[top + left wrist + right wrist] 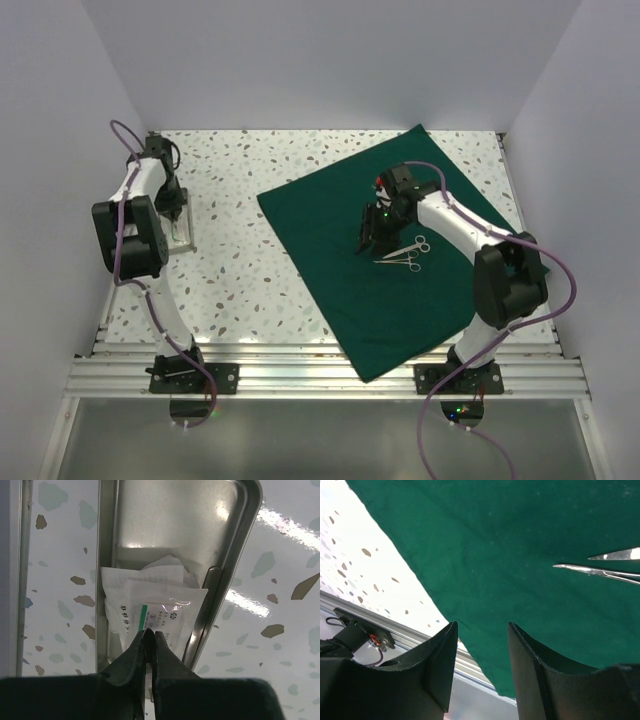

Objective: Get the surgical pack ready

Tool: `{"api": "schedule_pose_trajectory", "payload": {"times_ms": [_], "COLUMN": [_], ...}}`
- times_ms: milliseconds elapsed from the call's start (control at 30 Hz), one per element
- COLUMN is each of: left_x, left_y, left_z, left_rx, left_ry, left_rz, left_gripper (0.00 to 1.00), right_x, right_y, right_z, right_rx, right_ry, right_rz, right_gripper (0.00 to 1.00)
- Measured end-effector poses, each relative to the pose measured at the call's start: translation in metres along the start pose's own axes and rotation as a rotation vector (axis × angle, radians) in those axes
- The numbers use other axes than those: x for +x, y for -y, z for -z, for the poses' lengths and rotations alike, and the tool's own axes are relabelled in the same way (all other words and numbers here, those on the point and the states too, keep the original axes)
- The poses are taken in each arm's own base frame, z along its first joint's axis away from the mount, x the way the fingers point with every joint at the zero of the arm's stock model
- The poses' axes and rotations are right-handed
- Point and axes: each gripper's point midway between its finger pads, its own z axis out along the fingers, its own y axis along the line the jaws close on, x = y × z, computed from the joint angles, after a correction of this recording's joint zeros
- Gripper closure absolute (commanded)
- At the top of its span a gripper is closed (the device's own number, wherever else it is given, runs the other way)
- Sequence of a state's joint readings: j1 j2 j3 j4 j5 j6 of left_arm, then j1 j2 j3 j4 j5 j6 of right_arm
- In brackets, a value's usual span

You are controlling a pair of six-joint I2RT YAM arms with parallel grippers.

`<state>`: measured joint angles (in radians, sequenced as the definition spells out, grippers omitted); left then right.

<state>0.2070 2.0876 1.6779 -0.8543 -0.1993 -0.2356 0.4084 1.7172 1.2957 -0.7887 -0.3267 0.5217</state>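
Dark green drape (340, 270): spread flat as 1 sheet over the right half of the speckled table (240, 290). Turned corner-on, with the far corner close to the back wall and the near corner lapping over the metal rail (300, 370) at the front edge.

On the drape, right of its middle: 2 silver instruments (405, 255) with ring handles, lying side by side, rings to the right and tips to the left. In the right wrist view, only the 2 slim tips at the upper right, close together on the cloth.

Right gripper (368, 240): over the drape, just left of the instrument tips. Fingers spread with a clear gap, holding nothing, green cloth visible between them. Hovering over the cloth, not touching it.

Small steel tray (185, 240): on bare table at the far left, well apart from the drape. Inside it, toward 1 end: a small overlapping stack of white packets (165, 605) with printed, glossy faces and a green stripe on the top one. Exact count unclear.

Left gripper (150, 637): lowered into the tray, fingers pressed together and pinching the near edge of the top packet. A sliver of white visible in the seam between the fingers.
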Motion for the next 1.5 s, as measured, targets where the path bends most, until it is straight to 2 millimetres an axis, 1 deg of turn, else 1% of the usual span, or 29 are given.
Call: {"api": "schedule_pose_trajectory", "payload": {"times_ms": [67,100,267,367,433,533,600,667,733,767,833,900,967,1000,1067,1233,1500], "left_x": [0.003,0.004,0.007,0.007,0.006,0.004,0.002,0.001,0.004,0.008,0.025,0.047,0.067,0.072,0.074,0.072,0.075], "left_y": [-0.003,-0.003,-0.007,-0.007,-0.005,-0.001,0.004,0.017,0.039,0.054,0.085,0.114,0.13,0.133,0.134,0.135,0.14], "left_z": [-0.004,-0.005,-0.005,-0.004,-0.001,0.011,0.027,0.049,0.077,0.09,0.119,0.145,0.162,0.167,0.17,0.17,0.17], "left_rx": [-0.02,-0.025,-0.045,-0.045,-0.041,-0.018,0.005,0.046,0.1,0.139,0.227,0.333,0.413,0.434,0.454,0.473,0.504], "left_ry": [-0.014,-0.019,-0.029,-0.029,-0.023,0.001,0.03,0.072,0.124,0.155,0.193,0.218,0.219,0.217,0.217,0.222,0.21], "left_rz": [-0.012,-0.017,-0.024,-0.021,-0.019,-0.006,-0.005,-0.015,-0.039,-0.058,-0.104,-0.146,-0.17,-0.172,-0.163,-0.152,-0.159], "left_gripper": [0.92,0.81,0.54,0.44,0.41,0.35,0.34,0.33,0.33,0.33,0.33,0.33,0.33,0.33,0.33,0.33,0.33], "right_x": [0.001,0.001,-0.001,-0.004,-0.008,-0.017,-0.023,-0.029,-0.032,-0.033,-0.033,-0.033,-0.031,-0.029,-0.026,-0.021,-0.018], "right_y": [0.004,0.005,0.01,0.015,0.02,0.039,0.053,0.067,0.078,0.083,0.091,0.099,0.106,0.11,0.114,0.121,0.128], "right_z": [0.001,0.001,0.002,0.002,0.001,-0.001,-0.001,0.002,0.004,0.005,0.006,0.007,0.007,0.007,0.007,0.003,-0.01], "right_rx": [0.004,0.006,0.014,0.035,0.051,0.118,0.173,0.227,0.28,0.304,0.348,0.387,0.423,0.44,0.465,0.498,0.536], "right_ry": [-0.001,-0.003,0.001,0.009,0.015,0.039,0.065,0.101,0.135,0.148,0.171,0.194,0.209,0.214,0.222,0.233,0.221], "right_rz": [-0.008,-0.012,-0.037,-0.084,-0.146,-0.271,-0.351,-0.431,-0.494,-0.523,-0.568,-0.607,-0.647,-0.667,-0.705,-0.781,-0.852], "right_gripper": [0.51,0.51,0.52,0.53,0.55,0.58,0.59,0.6,0.6,0.6,0.61,0.61,0.63,0.64,0.64,0.64,0.64]}}
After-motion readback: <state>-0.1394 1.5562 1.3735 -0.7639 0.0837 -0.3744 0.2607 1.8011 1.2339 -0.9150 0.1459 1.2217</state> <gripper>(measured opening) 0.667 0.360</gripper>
